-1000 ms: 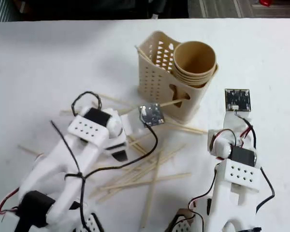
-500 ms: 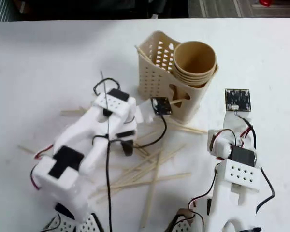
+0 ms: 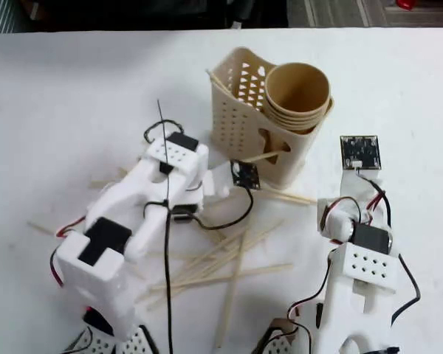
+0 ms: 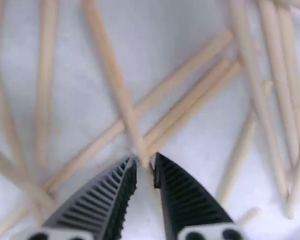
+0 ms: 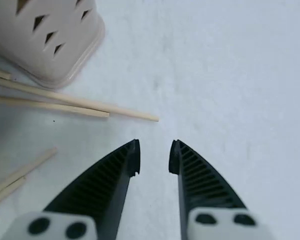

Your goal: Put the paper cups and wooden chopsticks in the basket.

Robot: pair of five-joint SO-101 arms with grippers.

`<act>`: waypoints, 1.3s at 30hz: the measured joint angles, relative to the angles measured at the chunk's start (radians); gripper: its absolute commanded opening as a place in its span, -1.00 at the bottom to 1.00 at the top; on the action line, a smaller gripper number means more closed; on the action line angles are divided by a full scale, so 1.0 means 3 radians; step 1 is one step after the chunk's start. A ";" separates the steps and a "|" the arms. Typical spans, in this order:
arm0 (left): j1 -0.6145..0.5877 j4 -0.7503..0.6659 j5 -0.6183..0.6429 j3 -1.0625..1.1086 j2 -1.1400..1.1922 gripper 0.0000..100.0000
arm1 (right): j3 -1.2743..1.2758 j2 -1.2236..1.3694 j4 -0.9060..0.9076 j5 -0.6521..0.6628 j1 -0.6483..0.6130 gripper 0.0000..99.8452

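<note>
Several pale wooden chopsticks (image 3: 221,265) lie criss-crossed on the white table (image 3: 74,88) in front of the cream perforated plastic basket (image 3: 236,125). The basket already holds a nested stack of tan paper cups (image 3: 297,88).

The left gripper (image 4: 145,161) is down in the heap. Its ribbed black jaws are drawn nearly together on one wooden chopstick (image 4: 115,85), pinching it near its end. That end seems to lie on top of the others, which is probably why it was chosen, as it should lift free. Crossing sticks lie under and beside it and could be dragged along.

The right gripper (image 5: 154,150) hangs low over bare table near a corner of the basket (image 5: 55,40). Its jaws are spread and empty, and it is likely held there to stay clear of the left arm. Two loose sticks (image 5: 65,102) lie at the basket's foot nearby.

The basket's tall wall stands between the heap and its opening, so the pinched stick would have to be raised and tipped to go in.
</note>
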 measured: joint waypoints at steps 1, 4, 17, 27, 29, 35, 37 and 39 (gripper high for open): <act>0.0000 0.0005 -0.0005 0.0031 -0.0005 -0.91 | 0.0000 0.0000 0.0000 0.0000 0.0000 -0.78; -0.0005 0.0026 -0.0005 0.0051 -0.0010 -0.79 | 0.0000 0.0000 0.0000 0.0000 0.0000 -0.78; 0.0015 -0.0092 0.0399 -0.0020 -0.0005 -0.56 | 0.0000 0.0000 0.0000 0.0000 0.0000 -0.78; 0.0031 -0.0435 0.0655 0.0051 0.0010 -0.65 | 0.0000 0.0000 0.0000 0.0000 0.0000 -0.78; 0.0031 -0.0435 0.0655 0.0056 0.0010 -0.65 | 0.0000 0.0000 0.0000 0.0000 0.0000 -0.78; 0.0082 -0.0271 0.0409 0.0077 0.0005 -0.97 | 0.0000 0.0000 0.0000 0.0000 0.0000 -0.78; 0.0184 -0.0235 0.0240 0.0179 -0.0005 -0.95 | 0.0000 0.0000 0.0000 0.0000 0.0000 -0.78; 0.0281 -0.0205 0.0189 0.0271 -0.0046 -0.95 | 0.0000 0.0000 0.0000 0.0000 0.0000 -0.78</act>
